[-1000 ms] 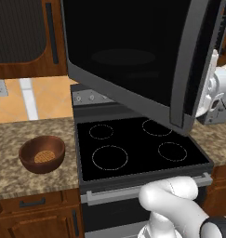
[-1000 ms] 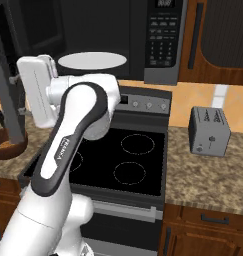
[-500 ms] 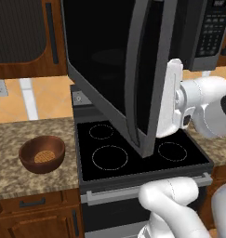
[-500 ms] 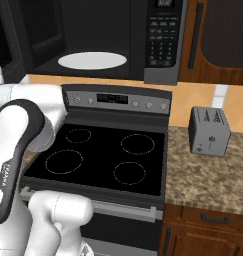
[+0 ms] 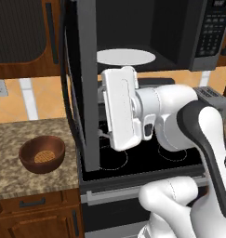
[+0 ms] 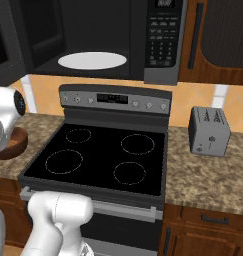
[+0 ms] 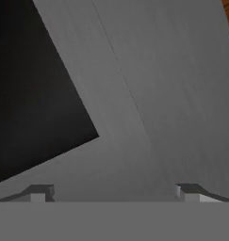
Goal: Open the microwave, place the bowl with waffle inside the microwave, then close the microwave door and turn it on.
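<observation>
**Desk:** The end effector (image 7: 115, 190) — where is it, and what are its jaws doing?

**Photographer:** Seen from the hand camera, its two fingertips (image 7: 40, 192) stand far apart, spread wide with nothing between them. They face the grey frame of the microwave door (image 5: 84, 88) at close range, the black glass window off to one side. Whether the tips touch the frame cannot be told.

**Desk:** And the door itself?

**Photographer:** Swung fully out to the left of the microwave (image 6: 118, 37), edge-on to the left base camera, hanging over the stove (image 6: 100, 155). The white hand and wrist sit just to the right of it, in front of the open cavity. Inside, the white turntable plate (image 5: 126, 56) lies bare. The button panel (image 6: 163, 35) runs down the appliance's right side.

**Desk:** The bowl?

**Photographer:** The reddish-brown bowl (image 5: 42, 153) rests on the speckled tabletop (image 5: 21, 174) left of the stove, well apart from the hand and left of the open door. The waffle (image 5: 43, 156), tan with a grid pattern, lies flat in its bottom. From the right base camera a good part of the bowl peeks out beneath the arm's white elbow.

**Desk:** Anything else on the right?

**Photographer:** A small grey toaster (image 6: 209, 131) stands on the tabletop right of the stove, against the backsplash.
</observation>
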